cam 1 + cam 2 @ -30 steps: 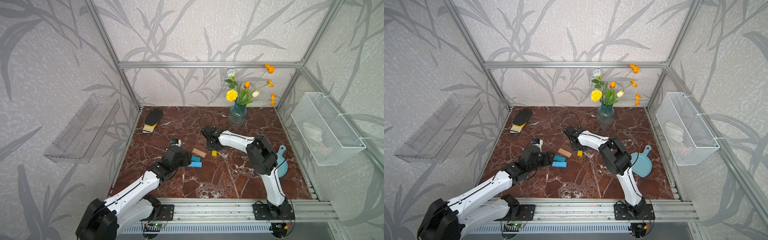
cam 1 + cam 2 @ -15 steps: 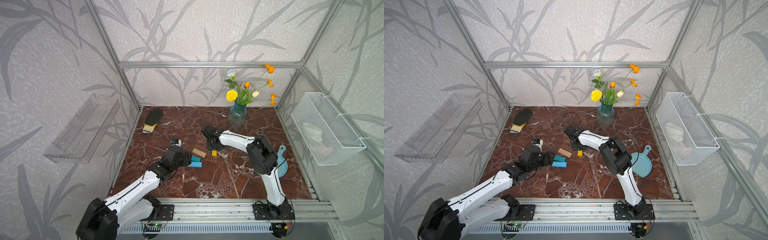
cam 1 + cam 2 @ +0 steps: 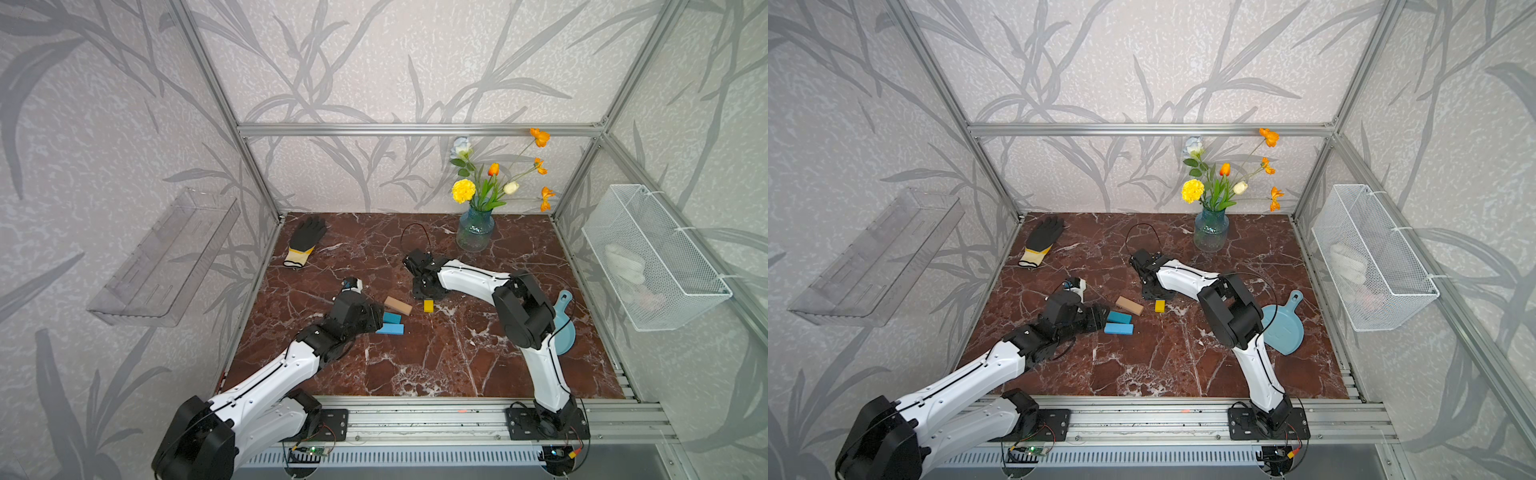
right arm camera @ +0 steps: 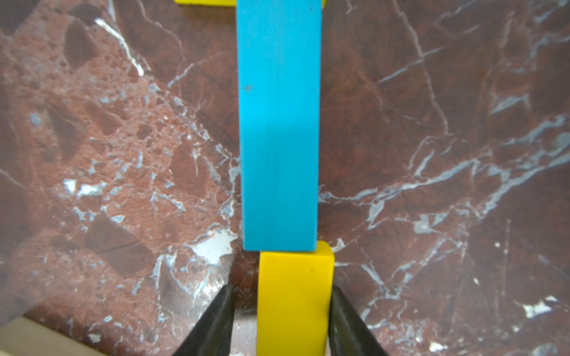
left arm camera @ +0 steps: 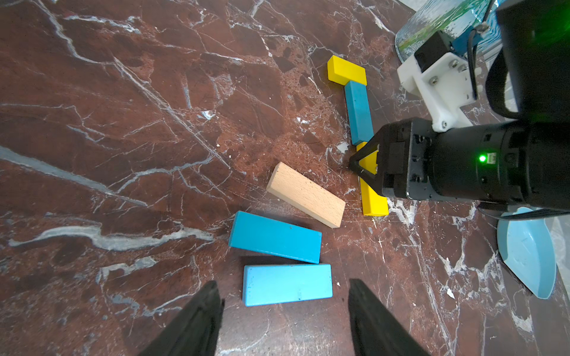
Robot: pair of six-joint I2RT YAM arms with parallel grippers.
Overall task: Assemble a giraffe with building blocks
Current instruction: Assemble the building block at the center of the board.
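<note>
Between the just-loosened jaws of the right gripper [image 4: 282,289], yellow wooden bar [image 4: 296,271] lies released, butted to teal wooden bar [image 4: 279,123]; this placement looks finished.

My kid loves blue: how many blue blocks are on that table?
3. One blue block lies in line between two yellow blocks; a darker blue block and a lighter blue block lie side by side near the tan block. None looks hidden.
</note>
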